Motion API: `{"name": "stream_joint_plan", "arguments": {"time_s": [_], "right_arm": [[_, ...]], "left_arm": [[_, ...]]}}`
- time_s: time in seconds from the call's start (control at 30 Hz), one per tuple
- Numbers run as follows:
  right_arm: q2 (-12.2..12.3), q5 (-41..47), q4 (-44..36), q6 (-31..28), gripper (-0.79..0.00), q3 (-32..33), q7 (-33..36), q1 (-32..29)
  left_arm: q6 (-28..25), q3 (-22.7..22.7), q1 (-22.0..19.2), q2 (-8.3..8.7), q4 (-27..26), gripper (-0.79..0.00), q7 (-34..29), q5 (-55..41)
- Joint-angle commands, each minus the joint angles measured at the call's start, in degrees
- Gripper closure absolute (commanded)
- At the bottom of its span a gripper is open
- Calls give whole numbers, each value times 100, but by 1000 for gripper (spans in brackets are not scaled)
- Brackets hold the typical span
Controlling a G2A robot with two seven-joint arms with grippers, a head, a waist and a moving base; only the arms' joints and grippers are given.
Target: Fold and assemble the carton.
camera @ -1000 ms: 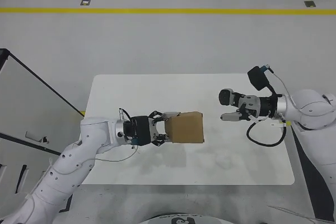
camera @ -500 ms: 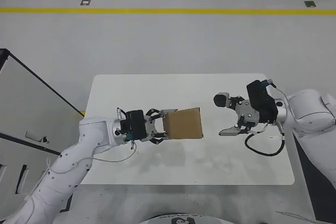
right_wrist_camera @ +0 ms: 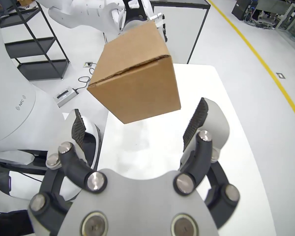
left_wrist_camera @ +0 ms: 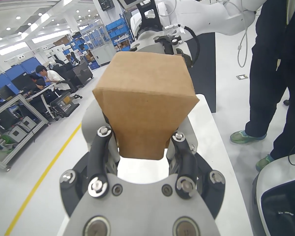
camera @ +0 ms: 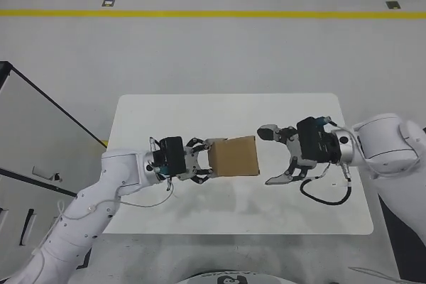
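Over the white tabletop's (camera: 199,113) middle, our left gripper (camera: 206,161) clamps the cardboard carton (camera: 234,157), while our right gripper (camera: 268,156) gapes wide just beside it.

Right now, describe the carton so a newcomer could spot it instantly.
Find the white table, then look above its middle. The carton is held there by the left gripper, the open right gripper facing its other end. It is plain brown cardboard; its neighbours are white and black.
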Motion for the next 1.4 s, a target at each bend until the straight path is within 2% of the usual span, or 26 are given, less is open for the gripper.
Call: {"name": "stream_joint_plan", "arguments": {"time_s": [0.0,0.57,0.73,1.07,1.17,1.23,1.37], "right_arm": [[19,-234,-52,0,-785,-66,-208,34],[340,-1808,110,0,-785,-1034,-2253,576],[473,-2141,216,0,-702,-1396,-2809,808],[748,-2764,404,0,-597,-2124,-3851,1303],[821,-2930,469,0,-508,-2308,-4145,1441],[867,-3036,511,0,-397,-2425,-4329,1525],[950,-3216,578,0,-305,-2633,-4659,1681]], "left_arm": [[-21,1,-16,-4,-11,0,-50,-62],[-335,70,-100,-33,66,0,-309,-420],[-376,113,-152,-49,129,0,-390,-494],[-408,133,-197,-70,162,0,-472,-577],[-413,134,-195,-75,168,0,-481,-592],[-417,133,-190,-78,173,0,-483,-603],[-423,126,-179,-82,170,0,-485,-597]]}}
